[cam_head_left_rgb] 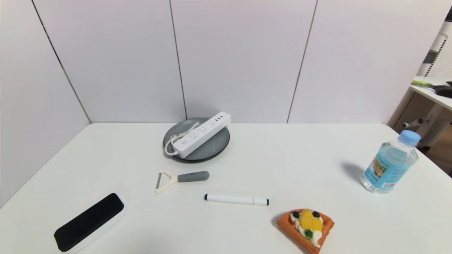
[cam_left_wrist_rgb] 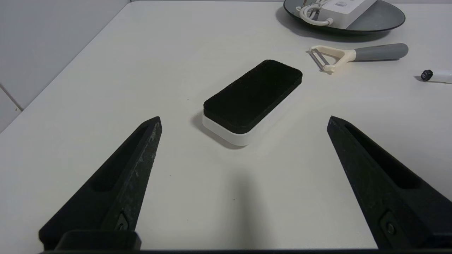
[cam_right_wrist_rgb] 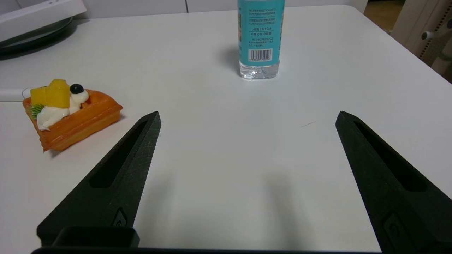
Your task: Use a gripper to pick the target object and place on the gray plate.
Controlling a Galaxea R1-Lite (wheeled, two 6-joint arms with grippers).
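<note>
Power strip [cam_head_left_rgb: 202, 134], long, white and rectangular with a row of sockets and ports near its far end, lies diagonally across the gray plate [cam_head_left_rgb: 216, 147] in the head view, its far end overhanging the rim toward 1 o'clock and its coiled white cord bunched at the plate's 9 o'clock side. The plate sits at 12 o'clock on the white surface [cam_head_left_rgb: 282, 165]. Nearer are a peeler [cam_head_left_rgb: 182, 179], a white marker [cam_head_left_rgb: 236, 199], a black-topped eraser [cam_head_left_rgb: 89, 221] at 8 o'clock, a toy waffle [cam_head_left_rgb: 306, 228] at 5 o'clock and a water bottle [cam_head_left_rgb: 390, 163] at 3 o'clock. Neither arm shows here.

Left wrist view: the left gripper [cam_left_wrist_rgb: 243, 121] hovers low over the surface, fingers spread wide and holding nothing, with the eraser [cam_left_wrist_rgb: 253, 99] just beyond them; the plate [cam_left_wrist_rgb: 381, 22] and strip [cam_left_wrist_rgb: 348, 10] lie well beyond.

Right wrist view: the right gripper [cam_right_wrist_rgb: 247, 118] hovers likewise, fingers spread and empty, the bottle [cam_right_wrist_rgb: 260, 37] ahead and the waffle [cam_right_wrist_rgb: 70, 114] off to one side.
</note>
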